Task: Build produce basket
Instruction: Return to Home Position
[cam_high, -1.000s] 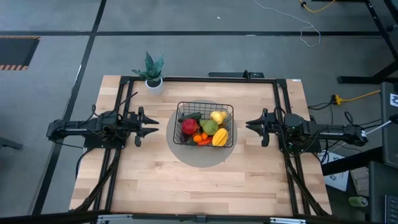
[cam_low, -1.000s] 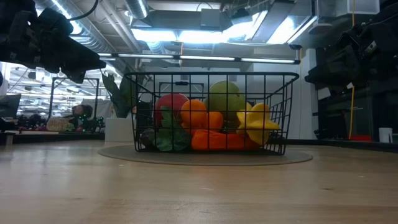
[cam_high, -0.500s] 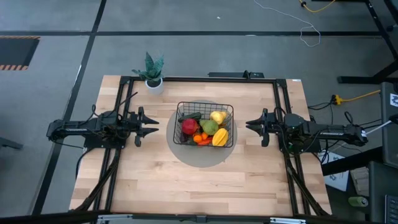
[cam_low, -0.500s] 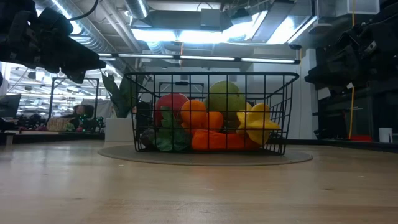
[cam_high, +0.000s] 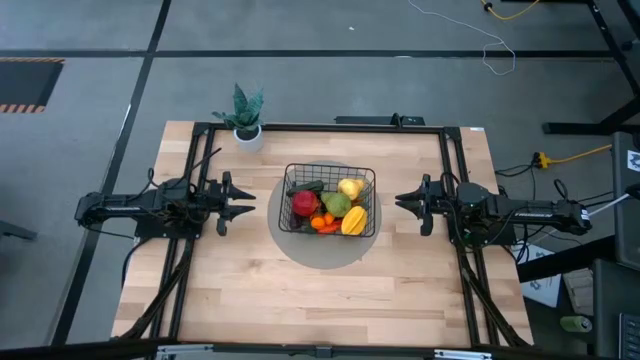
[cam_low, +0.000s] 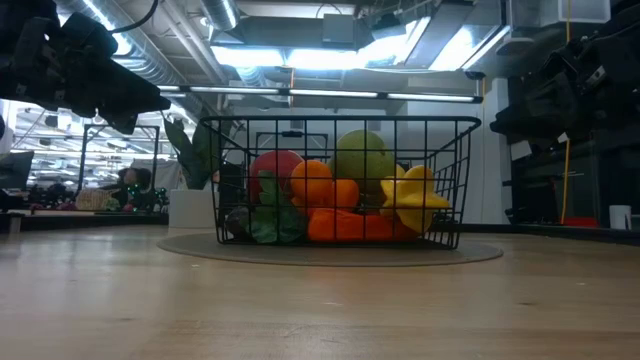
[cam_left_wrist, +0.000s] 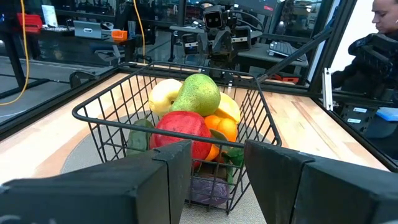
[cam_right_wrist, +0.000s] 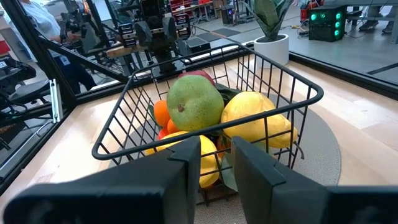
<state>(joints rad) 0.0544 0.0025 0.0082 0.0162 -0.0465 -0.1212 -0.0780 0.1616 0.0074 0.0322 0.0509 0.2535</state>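
Observation:
The black wire basket (cam_high: 330, 167) stands at the table's middle on a grey round disc (cam_high: 325, 252). Produce fills it: a red apple (cam_high: 305, 203), a green pear (cam_high: 338, 204), yellow fruits (cam_high: 354, 222), oranges (cam_low: 313, 180) and a dark green vegetable (cam_low: 268, 222). My left gripper (cam_high: 250, 200) hovers level at the basket's left, open, well short of it. My right gripper (cam_high: 400, 200) hovers at the basket's right, open with a narrower gap. In both wrist views the basket (cam_left_wrist: 93, 118) (cam_right_wrist: 298, 84) lies beyond empty fingers (cam_left_wrist: 217, 168) (cam_right_wrist: 216, 162).
A potted green plant (cam_high: 245, 118) in a white pot stands at the table's far left corner. A black frame (cam_high: 320, 127) runs along the far edge and both sides. Bare wood lies in front of the disc. People (cam_left_wrist: 382, 37) (cam_right_wrist: 43, 25) show in the room beyond.

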